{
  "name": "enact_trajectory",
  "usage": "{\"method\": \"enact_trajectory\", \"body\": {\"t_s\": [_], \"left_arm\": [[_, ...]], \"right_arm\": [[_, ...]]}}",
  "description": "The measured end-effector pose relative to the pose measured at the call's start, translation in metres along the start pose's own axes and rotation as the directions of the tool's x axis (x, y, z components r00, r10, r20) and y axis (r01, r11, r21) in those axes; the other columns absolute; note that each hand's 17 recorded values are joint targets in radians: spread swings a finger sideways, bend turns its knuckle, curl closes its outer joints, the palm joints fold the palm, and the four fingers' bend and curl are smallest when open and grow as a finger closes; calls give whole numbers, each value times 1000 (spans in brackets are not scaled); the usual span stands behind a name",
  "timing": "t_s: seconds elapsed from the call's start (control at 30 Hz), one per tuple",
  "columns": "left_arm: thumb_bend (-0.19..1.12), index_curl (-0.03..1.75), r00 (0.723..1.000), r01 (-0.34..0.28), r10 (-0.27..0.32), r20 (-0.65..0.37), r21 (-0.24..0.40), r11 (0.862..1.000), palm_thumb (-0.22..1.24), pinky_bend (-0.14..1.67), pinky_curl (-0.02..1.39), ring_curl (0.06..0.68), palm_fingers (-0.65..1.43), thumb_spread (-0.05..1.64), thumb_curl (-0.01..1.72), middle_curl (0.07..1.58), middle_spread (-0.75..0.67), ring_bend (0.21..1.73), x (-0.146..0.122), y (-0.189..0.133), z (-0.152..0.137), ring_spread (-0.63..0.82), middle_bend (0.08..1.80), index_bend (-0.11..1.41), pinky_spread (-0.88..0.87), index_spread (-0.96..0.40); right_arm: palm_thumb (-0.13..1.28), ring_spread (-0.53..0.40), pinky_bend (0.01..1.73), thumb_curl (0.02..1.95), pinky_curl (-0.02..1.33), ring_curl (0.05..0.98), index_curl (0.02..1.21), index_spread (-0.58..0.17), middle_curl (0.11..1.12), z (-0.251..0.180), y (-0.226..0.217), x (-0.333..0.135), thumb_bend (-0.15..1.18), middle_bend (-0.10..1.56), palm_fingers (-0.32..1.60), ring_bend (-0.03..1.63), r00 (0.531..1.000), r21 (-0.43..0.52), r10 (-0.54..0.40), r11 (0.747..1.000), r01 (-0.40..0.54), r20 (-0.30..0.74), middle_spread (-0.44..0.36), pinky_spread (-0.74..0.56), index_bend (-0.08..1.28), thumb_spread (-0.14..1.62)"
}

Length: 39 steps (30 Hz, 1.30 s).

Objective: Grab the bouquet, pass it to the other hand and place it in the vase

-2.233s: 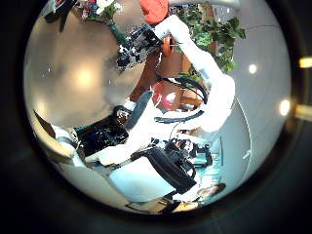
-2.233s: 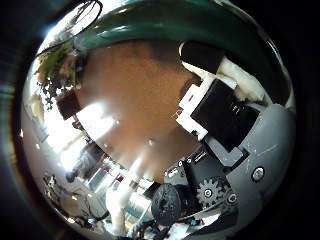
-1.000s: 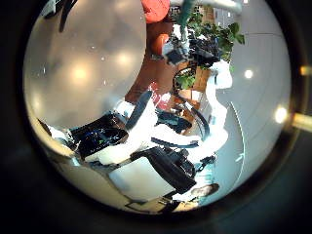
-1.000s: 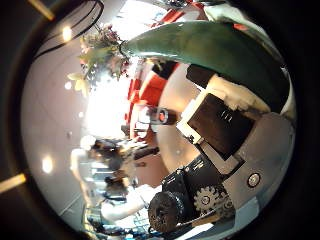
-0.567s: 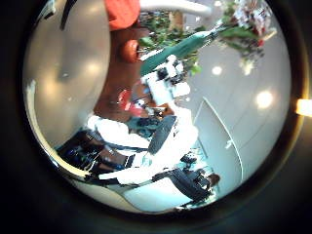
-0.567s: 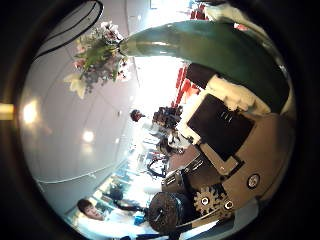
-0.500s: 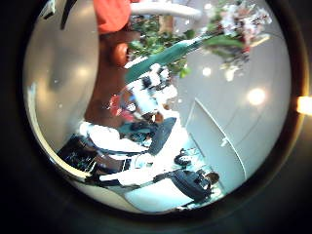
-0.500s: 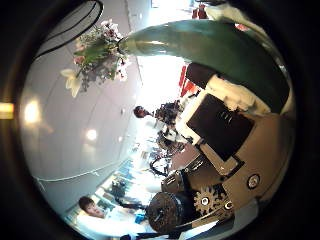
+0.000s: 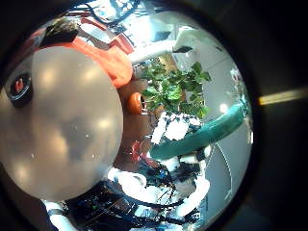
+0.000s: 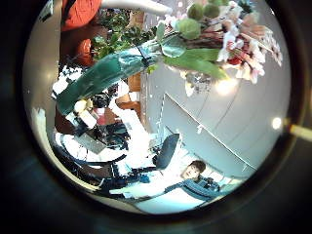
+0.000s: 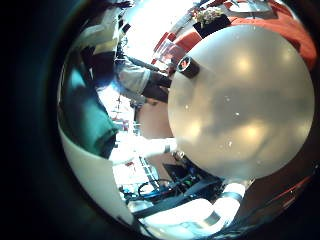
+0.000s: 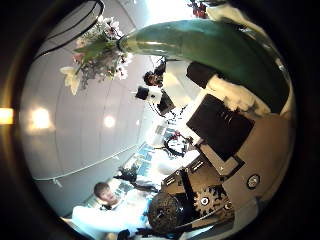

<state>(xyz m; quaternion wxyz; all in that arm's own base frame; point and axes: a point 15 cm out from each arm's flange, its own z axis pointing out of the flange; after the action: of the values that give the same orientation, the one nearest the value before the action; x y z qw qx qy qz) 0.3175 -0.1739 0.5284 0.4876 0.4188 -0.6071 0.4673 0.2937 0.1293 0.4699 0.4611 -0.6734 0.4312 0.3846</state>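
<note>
The bouquet (image 12: 185, 45), a long wrapped stem with pale blossoms (image 12: 95, 55) at its end, lies close across my right palm. My right hand (image 12: 225, 125) has its fingers curled on the wrap. The left thumb side palm view shows the bouquet (image 10: 122, 68) held up in the air near my left palm, with the right hand (image 10: 90, 105) at its lower end. My left hand (image 10: 146, 161) has relaxed fingers and holds nothing. A small dark round-mouthed vessel (image 11: 187, 67), probably the vase, stands on the round table (image 11: 245, 110). The vessel (image 9: 19, 87) is also in the left little finger side palm view.
A leafy potted plant (image 9: 173, 89) stands beyond the round table (image 9: 58, 135). Both hands are raised well above the tabletop.
The bouquet now fills more of the left thumb side view, so it and my left palm have come closer. My right hand has kept its hold.
</note>
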Motion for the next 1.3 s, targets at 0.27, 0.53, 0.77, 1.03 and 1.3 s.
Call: {"method": "enact_trajectory", "body": {"t_s": [0.27,0.53,0.77,1.03,1.3], "left_arm": [[-25,348,998,-41,40,-48,-27,999,252,251,349,126,258,911,337,386,308,602,18,4,10,493,284,184,461,121],[13,399,995,18,-25,-100,-68,998,410,242,317,136,774,927,361,539,-11,687,27,4,14,181,708,194,254,-4],[110,475,982,123,-136,-133,-99,987,802,939,564,353,1257,916,457,725,-286,1198,27,-4,12,-340,830,239,-343,-239],[154,735,980,120,-136,-143,-112,986,1013,1223,690,476,1173,907,583,872,-452,1414,23,-4,15,-417,999,601,-498,-495],[156,934,991,5,-6,-136,-6,1000,1049,1298,742,518,1074,976,676,954,-514,1488,46,-11,-9,-417,1079,711,-528,-628]], "right_arm": [[1162,-188,1254,1194,934,705,989,-238,910,23,-10,7,-2,1332,1112,1482,1000,-28,0,1000,0,-22,-153,-165,1147,897],[1157,-187,1236,1223,964,704,984,-236,908,43,-15,27,-3,1333,1113,1482,995,-71,15,997,-22,-104,-153,-170,1150,902],[1154,-188,1224,1244,989,705,981,-235,906,40,-18,43,-3,1335,1111,1482,987,-61,41,997,-51,-153,-153,-175,1153,906],[1028,-192,1213,1208,1007,705,983,-238,906,38,-20,44,-58,1320,1079,1468,986,-44,60,997,-68,-153,-157,-188,1155,912],[754,-230,1189,902,879,625,839,-317,790,19,-25,53,-57,990,338,1309,983,19,85,996,-83,-164,-185,-361,548,953]]}}
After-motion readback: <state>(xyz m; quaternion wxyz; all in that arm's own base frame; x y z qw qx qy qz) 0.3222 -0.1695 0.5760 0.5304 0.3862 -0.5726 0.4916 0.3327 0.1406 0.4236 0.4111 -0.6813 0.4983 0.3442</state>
